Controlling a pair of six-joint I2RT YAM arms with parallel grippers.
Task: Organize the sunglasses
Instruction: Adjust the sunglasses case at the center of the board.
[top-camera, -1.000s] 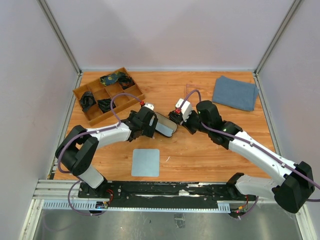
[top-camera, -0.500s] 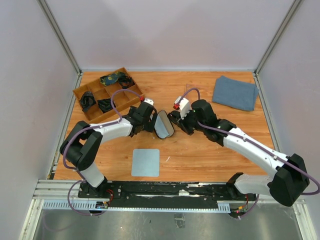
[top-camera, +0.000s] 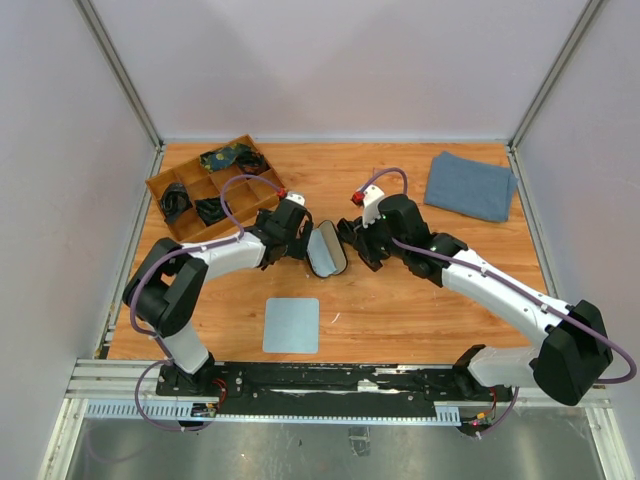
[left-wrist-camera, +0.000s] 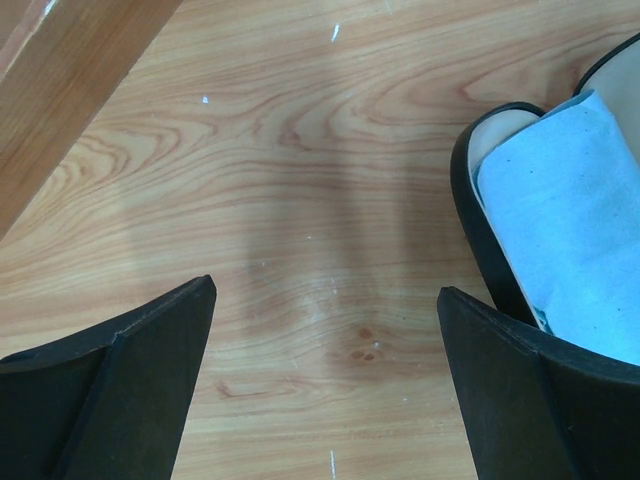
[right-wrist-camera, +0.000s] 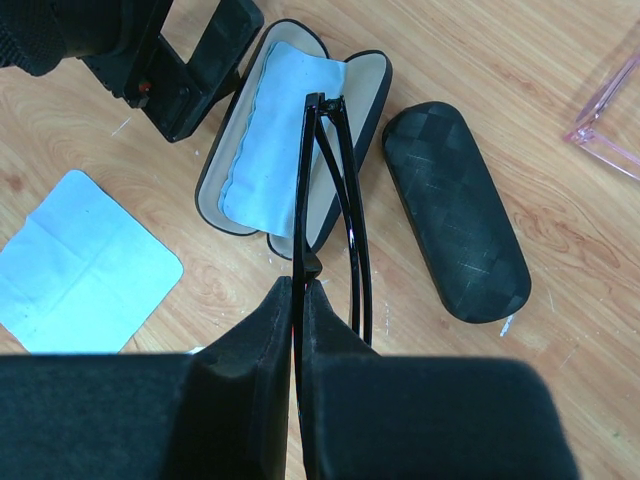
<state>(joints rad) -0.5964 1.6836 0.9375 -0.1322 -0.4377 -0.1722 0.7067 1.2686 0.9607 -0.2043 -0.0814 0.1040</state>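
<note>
Your right gripper (right-wrist-camera: 298, 300) pinches the folded black sunglasses (right-wrist-camera: 335, 190) just above the open case (right-wrist-camera: 372, 90), so they are not in yet. Your left gripper (left-wrist-camera: 325, 380) stands wide open beside that case, holding nothing. Farther off, the pink glasses (right-wrist-camera: 600, 153) lie on the table, not put away, and you see only one corner of them.

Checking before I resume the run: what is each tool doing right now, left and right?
Left tool: open, holding nothing, beside the open case.
Right tool: closed on the black sunglasses.
</note>
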